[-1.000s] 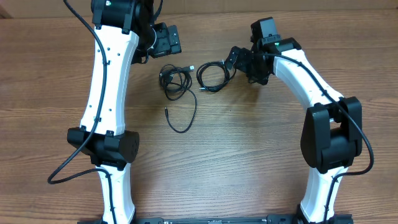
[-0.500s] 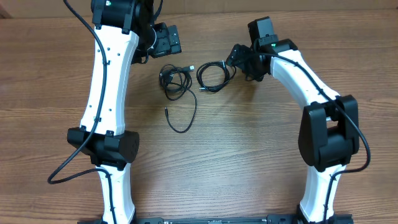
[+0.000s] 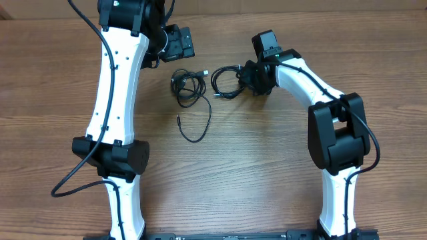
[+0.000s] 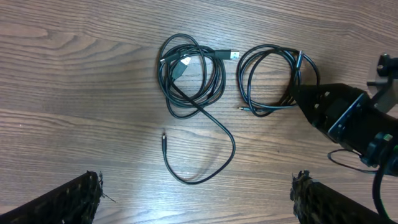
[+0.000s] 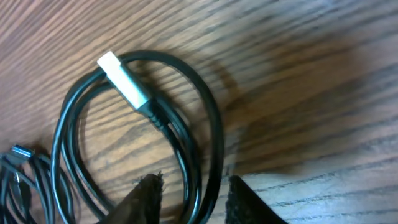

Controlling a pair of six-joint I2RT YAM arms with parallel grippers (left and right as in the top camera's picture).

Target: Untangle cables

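Two black cables lie on the wooden table [image 3: 267, 167], near each other between the arms but not touching.

Left coil [image 3: 189, 85]: loosely wound, with one strand trailing toward us and curling round to a small plug end [image 4: 163, 135]. Nothing touches it.

Right coil [image 3: 225, 81]: a rounder loop. From overhead its right edge vanishes under the right gripper [image 5: 191, 202], and in the left wrist view the same edge is covered by that black gripper body.

Right wrist view, close and partly blurred: a silver plug [image 5: 124, 78] lies across the loop, and two or three strands run down between the dark fingertips [image 5: 146, 199]. The frame cuts off fingers and cord at its bottom edge. The jaws stand partly open, one finger on each side of the strands. Whether the pads actually press on the cord we cannot tell, since the contact is out of frame.

Left gripper [image 4: 196, 193]: only its two fingertips show, at the bottom corners of its own camera view. They are spread wide and hold nothing. It hangs above the table, just beyond the left coil as seen from overhead.
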